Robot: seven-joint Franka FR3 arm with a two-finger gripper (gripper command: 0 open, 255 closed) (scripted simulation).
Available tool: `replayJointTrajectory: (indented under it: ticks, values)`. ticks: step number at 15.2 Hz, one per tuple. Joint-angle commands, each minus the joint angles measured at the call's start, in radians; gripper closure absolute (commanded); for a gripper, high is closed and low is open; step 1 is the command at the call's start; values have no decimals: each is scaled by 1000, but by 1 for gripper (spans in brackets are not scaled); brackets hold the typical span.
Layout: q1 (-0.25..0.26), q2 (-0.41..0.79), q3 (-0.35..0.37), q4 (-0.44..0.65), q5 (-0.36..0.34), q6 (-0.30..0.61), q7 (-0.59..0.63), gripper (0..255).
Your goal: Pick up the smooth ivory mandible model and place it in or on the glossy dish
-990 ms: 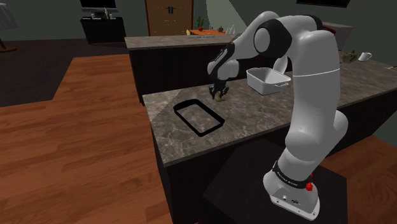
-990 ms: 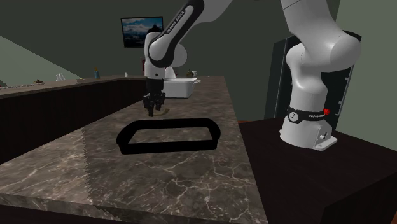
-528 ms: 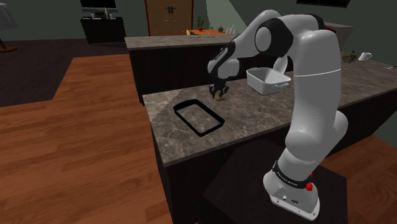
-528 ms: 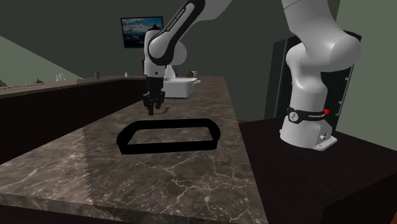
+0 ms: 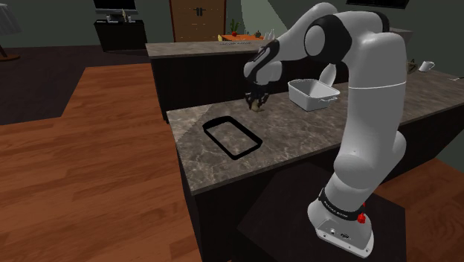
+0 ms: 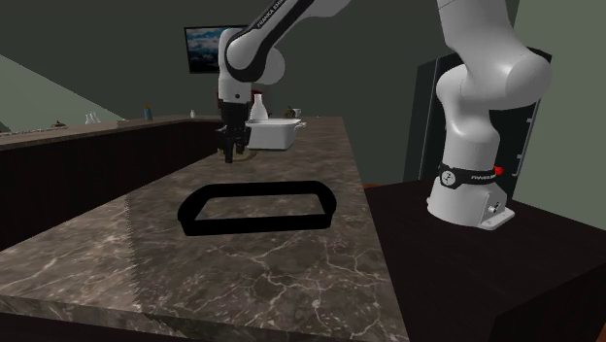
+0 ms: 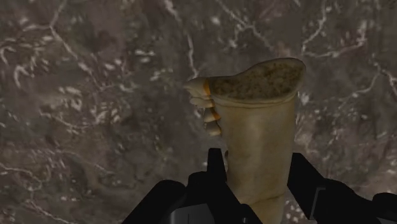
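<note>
My gripper [image 7: 257, 167] is shut on a tan, ivory-coloured mandible model [image 7: 257, 114], clasping its lower part with small teeth showing along one side. In the shoulder view the gripper [image 5: 257, 101] holds the model [image 5: 258, 106] a little above the marble countertop [image 5: 297, 130], beyond the far end of the glossy black rectangular dish [image 5: 219, 141]. The second exterior view has the gripper [image 6: 230, 153] hanging behind and above the dish [image 6: 254, 224], which lies flat with nothing in it.
A white rectangular tub [image 5: 312, 92] stands on the counter behind the arm, also visible past the gripper as the tub [image 6: 275, 134]. A second counter [image 5: 193, 49] with small items runs further back. The counter's edge drops to wooden floor [image 5: 89, 164].
The gripper has risen from the countertop with the mandible model in it, and the arm's forearm has swung higher. The dish has not moved.
</note>
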Motion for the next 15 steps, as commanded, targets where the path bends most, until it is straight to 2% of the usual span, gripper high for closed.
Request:
replayJointTrajectory:
  ticks: [1,9,15]
  values:
    - [4,-21,-5,2,-9,-22,6,255]
    - [13,-76,-18,25,-37,-99,25,255]
    - [116,-194,2,-145,-96,-35,172,255]
